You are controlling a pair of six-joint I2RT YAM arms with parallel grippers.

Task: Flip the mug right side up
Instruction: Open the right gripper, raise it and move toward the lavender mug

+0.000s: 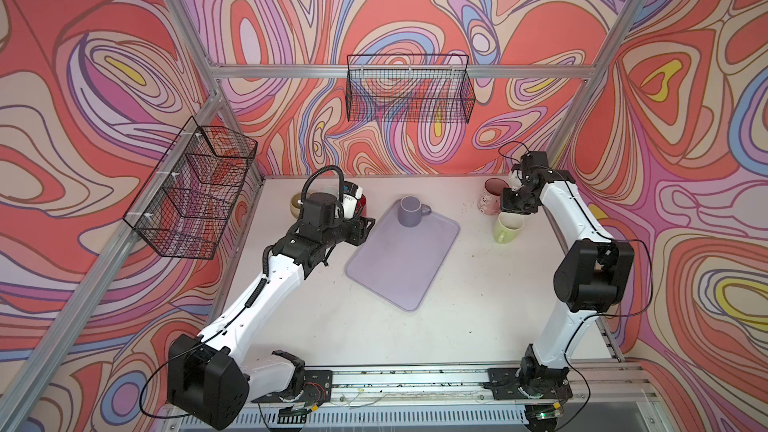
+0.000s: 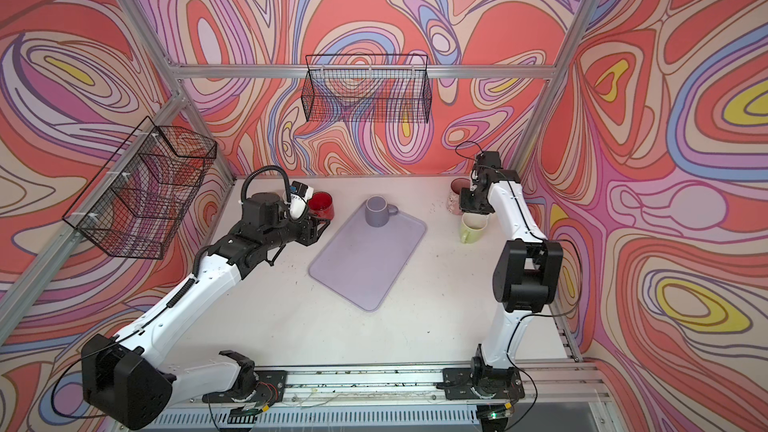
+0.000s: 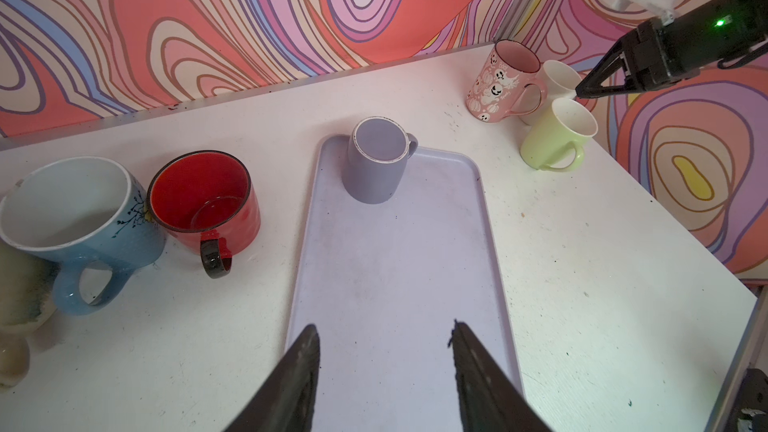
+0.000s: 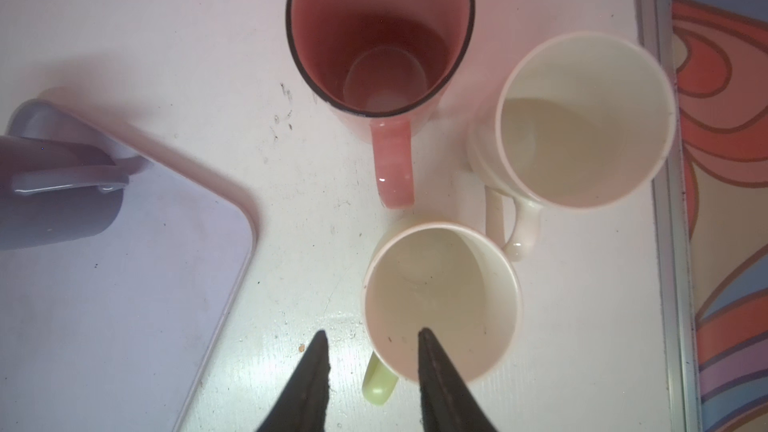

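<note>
A lilac mug (image 1: 410, 211) (image 2: 377, 211) (image 3: 376, 164) stands upside down, base up, at the far end of the lilac tray (image 1: 399, 276) (image 3: 395, 268). My left gripper (image 3: 384, 326) (image 1: 368, 228) hangs open over the tray's near-left end with nothing between its fingers. A light green mug (image 1: 508, 229) (image 4: 442, 297) stands upright, mouth up, on the table to the right. My right gripper (image 4: 372, 332) (image 1: 509, 211) is just above it and open, one finger over the mug's inside, the other outside the rim beside the handle.
A pink ghost-print mug (image 4: 378, 31) and a cream mug (image 4: 582, 118) stand upright right behind the green one. A red mug (image 3: 203, 197) and a blue mug (image 3: 75, 218) sit left of the tray. Wire baskets (image 1: 409, 89) (image 1: 195, 189) hang on the walls.
</note>
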